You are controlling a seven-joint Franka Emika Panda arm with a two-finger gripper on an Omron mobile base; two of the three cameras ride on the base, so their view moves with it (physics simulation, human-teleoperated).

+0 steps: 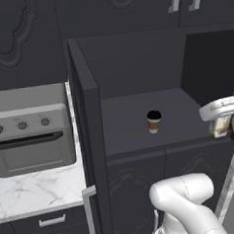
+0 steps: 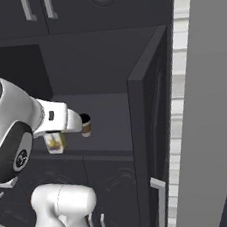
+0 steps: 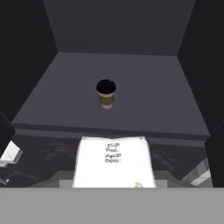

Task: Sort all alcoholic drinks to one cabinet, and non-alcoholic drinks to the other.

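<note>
Behind the gripper (image 1: 222,124), carton (image 3: 114,162) half-hidden.

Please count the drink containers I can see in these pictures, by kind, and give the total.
Paper coffee cup with black lid, standing inside the open cabinet: 1
Pale carton, held in the gripper at the cabinet's front edge: 1
Total: 2

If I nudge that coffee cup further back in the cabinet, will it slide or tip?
The coffee cup is upright, taller than wide, with a narrow base, so a high push probably tips it. It looks like paper, likely light, so a low push should slide it. The gripper already holds the carton.
</note>
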